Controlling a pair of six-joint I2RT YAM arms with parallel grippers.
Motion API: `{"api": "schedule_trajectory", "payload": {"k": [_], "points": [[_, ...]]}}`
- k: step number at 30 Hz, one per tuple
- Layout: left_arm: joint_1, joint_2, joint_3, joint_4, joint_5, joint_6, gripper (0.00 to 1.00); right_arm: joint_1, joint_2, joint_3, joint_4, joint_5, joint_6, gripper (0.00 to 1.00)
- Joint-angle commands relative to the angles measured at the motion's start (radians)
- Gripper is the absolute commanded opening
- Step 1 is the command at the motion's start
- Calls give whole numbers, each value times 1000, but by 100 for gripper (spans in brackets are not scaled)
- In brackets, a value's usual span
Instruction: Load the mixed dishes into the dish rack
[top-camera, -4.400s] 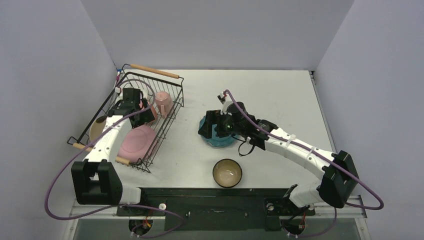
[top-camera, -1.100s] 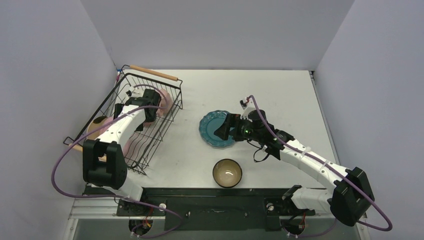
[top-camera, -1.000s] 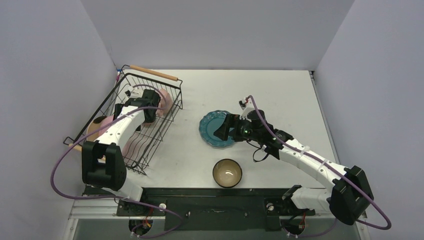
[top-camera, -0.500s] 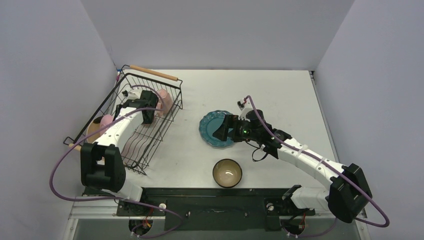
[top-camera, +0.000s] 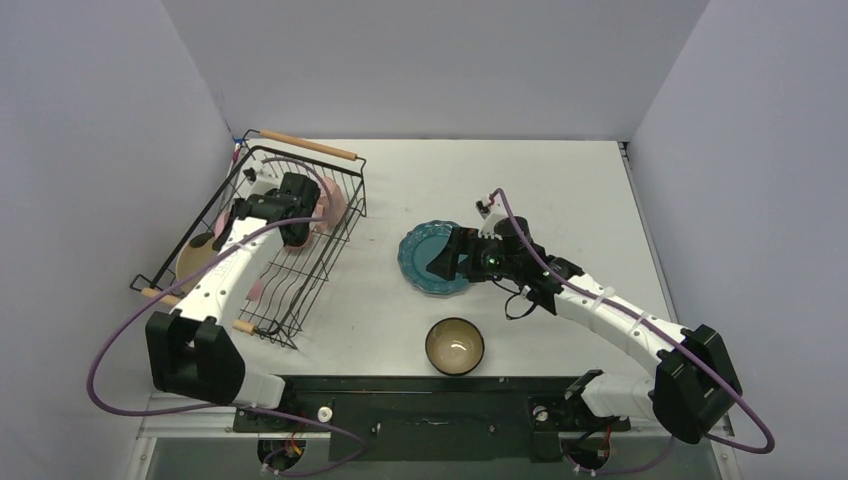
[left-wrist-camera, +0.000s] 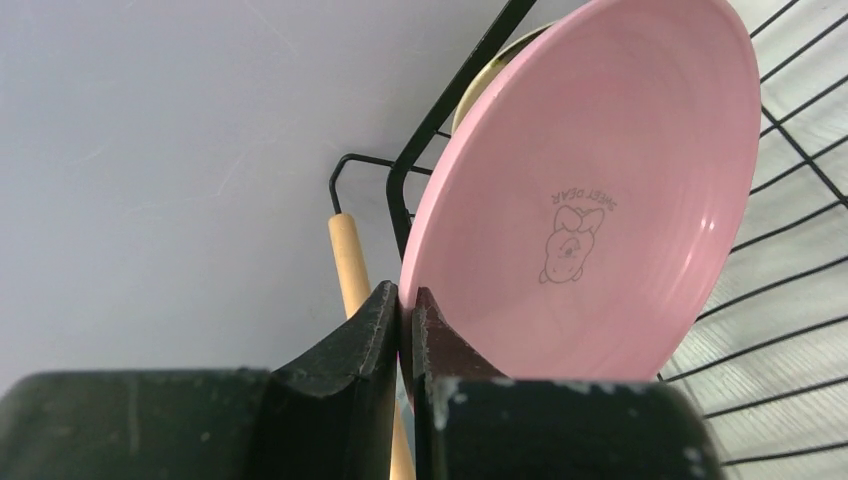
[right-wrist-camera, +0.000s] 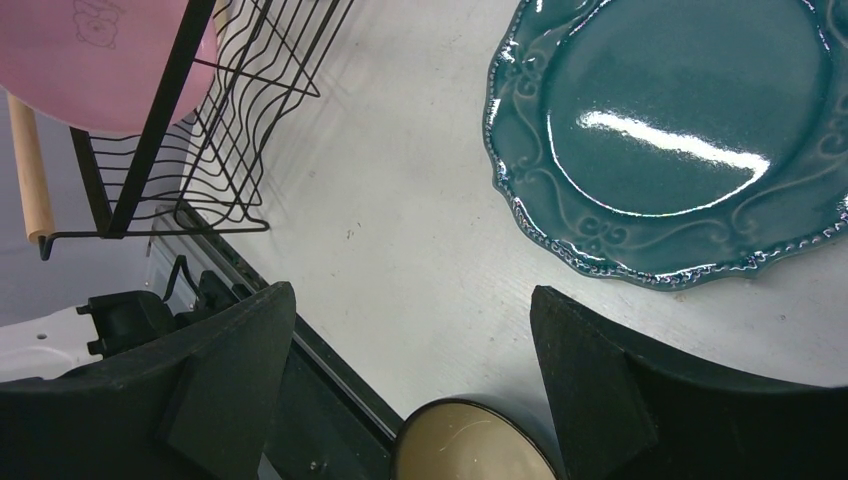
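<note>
In the left wrist view my left gripper is shut on the rim of the pink plate, which stands tilted on edge inside the black wire dish rack. A cream plate peeks out behind it. In the top view the left gripper is in the rack's far half, beside a pink mug. My right gripper is open and holds nothing. It hovers over the right part of the teal scalloped plate, which lies flat on the table. The dark bowl with cream inside sits upright near the front edge.
The rack has wooden rod handles at the far end and the near end, and it stands close to the left wall. The black base rail runs along the table's front edge, just beyond the bowl.
The left gripper has shut on the pink plate's rim, and the plate now stands steeper in the rack. The rack shifted slightly. The right arm has barely moved.
</note>
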Motion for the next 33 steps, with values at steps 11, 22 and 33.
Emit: {"api": "schedule_trajectory", "payload": {"k": [11, 22, 33], "points": [[-197, -338, -163, 420, 68, 469, 0, -49, 9, 8, 83, -59, -20, 82], [-222, -440, -233, 374, 465, 689, 0, -50, 19, 3, 89, -68, 2, 82], [-330, -434, -380, 493, 294, 793, 0, -46, 10, -4, 89, -45, 23, 82]]}}
